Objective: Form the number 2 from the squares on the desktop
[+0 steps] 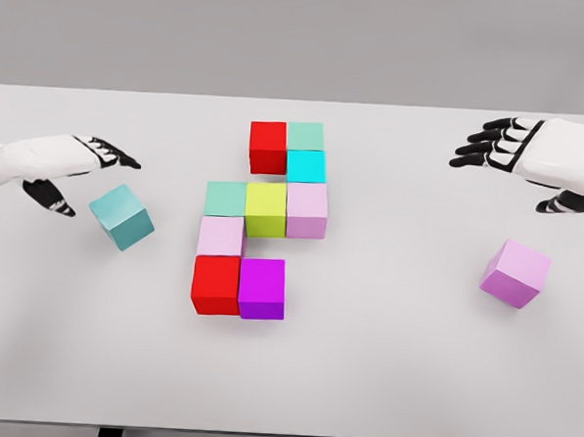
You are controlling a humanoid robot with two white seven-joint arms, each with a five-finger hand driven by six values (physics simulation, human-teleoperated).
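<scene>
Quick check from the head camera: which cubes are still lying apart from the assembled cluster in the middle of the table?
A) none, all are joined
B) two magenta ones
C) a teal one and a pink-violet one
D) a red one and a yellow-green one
C: the teal cube sits tilted near the left hand, and the pink-violet cube lies below the right hand, both clear of the cluster.

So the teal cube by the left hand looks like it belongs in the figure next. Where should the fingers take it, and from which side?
Probably from above and its left side, where the left hand hovers, open. The teal cube sits rotated relative to the table edges, apart from the block figure, all sides free. Pinch two opposite vertical faces, turning the wrist to match its skew, thumb on one and fingers on the other.
</scene>
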